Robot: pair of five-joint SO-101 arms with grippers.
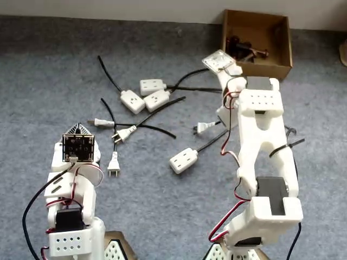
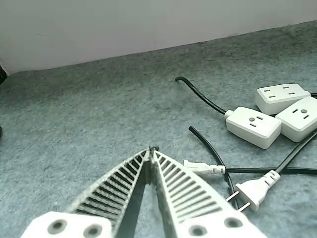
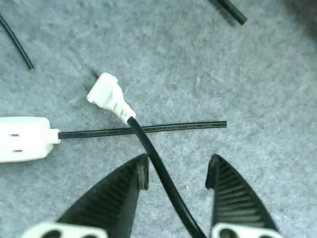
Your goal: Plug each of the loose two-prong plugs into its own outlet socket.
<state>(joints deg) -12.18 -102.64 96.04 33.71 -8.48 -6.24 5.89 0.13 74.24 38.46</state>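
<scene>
Several white two-prong plugs on black cords lie on the grey carpet: one plug (image 1: pixel 97 123), a second (image 1: pixel 123 134), a third (image 1: pixel 113 163) and a fourth (image 1: pixel 201 127). Three white outlets (image 1: pixel 132 101) cluster at the back, and another outlet (image 1: pixel 183 160) lies in the middle. My left gripper (image 2: pixel 152 148) is shut and empty, low over the carpet, short of two plugs (image 2: pixel 200 167) (image 2: pixel 252 191). My right gripper (image 3: pixel 178 171) is open and straddles the black cord (image 3: pixel 153 158) just behind the fourth plug (image 3: pixel 106 91), without touching it. The middle outlet (image 3: pixel 22 139) lies beside it.
A cardboard box (image 1: pixel 257 38) with dark parts inside stands at the back right. Loose black cords cross the carpet between the plugs. A pale wall (image 2: pixel 148 25) borders the carpet beyond the outlets.
</scene>
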